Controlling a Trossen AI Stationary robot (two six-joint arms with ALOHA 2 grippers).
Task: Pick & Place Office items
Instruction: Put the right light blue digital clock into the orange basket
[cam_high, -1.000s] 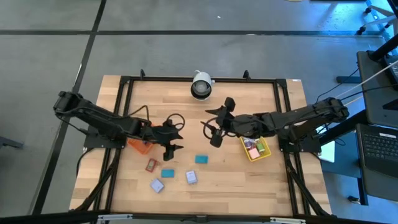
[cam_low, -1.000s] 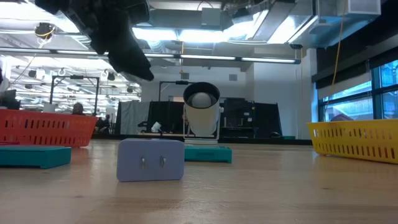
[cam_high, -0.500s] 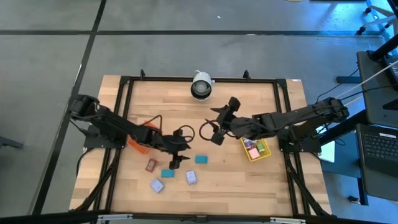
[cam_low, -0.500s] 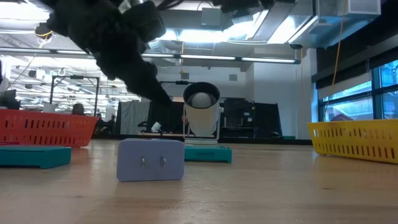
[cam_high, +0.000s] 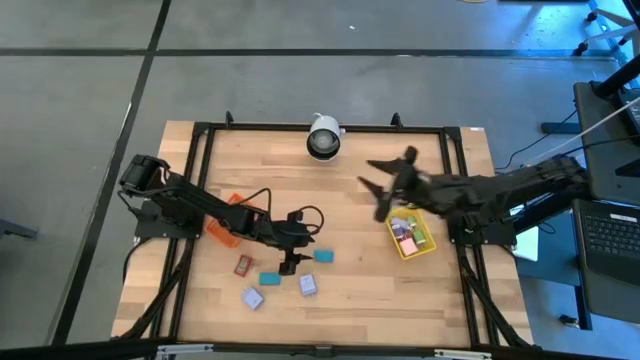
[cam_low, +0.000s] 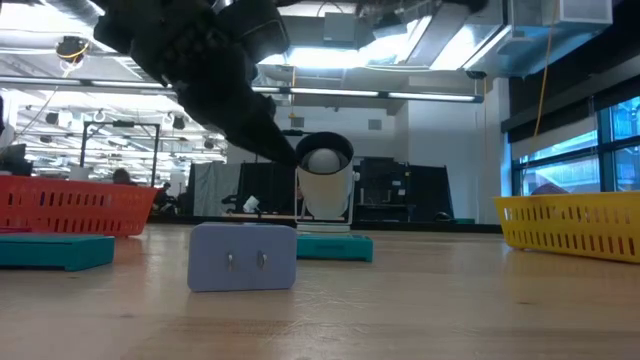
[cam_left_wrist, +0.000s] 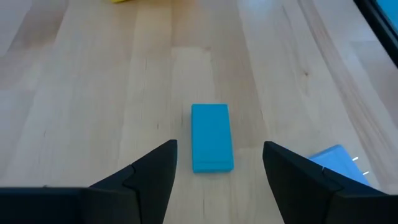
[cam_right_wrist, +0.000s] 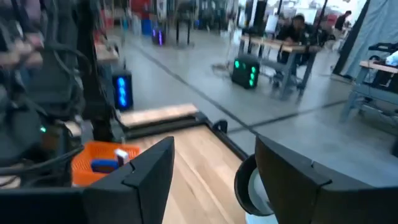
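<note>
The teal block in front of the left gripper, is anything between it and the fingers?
No. In the left wrist view the teal block lies flat on bare wood, ahead of the open left gripper and centred on its gap, with nothing in between.

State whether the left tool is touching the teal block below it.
Apart: in the left wrist view the teal block lies on bare wood between the left tool's open fingers, clear gaps either side.

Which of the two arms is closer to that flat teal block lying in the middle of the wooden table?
Left. Its end effector hovers open beside the flat teal block; the right end effector is raised near the yellow tray.
</note>
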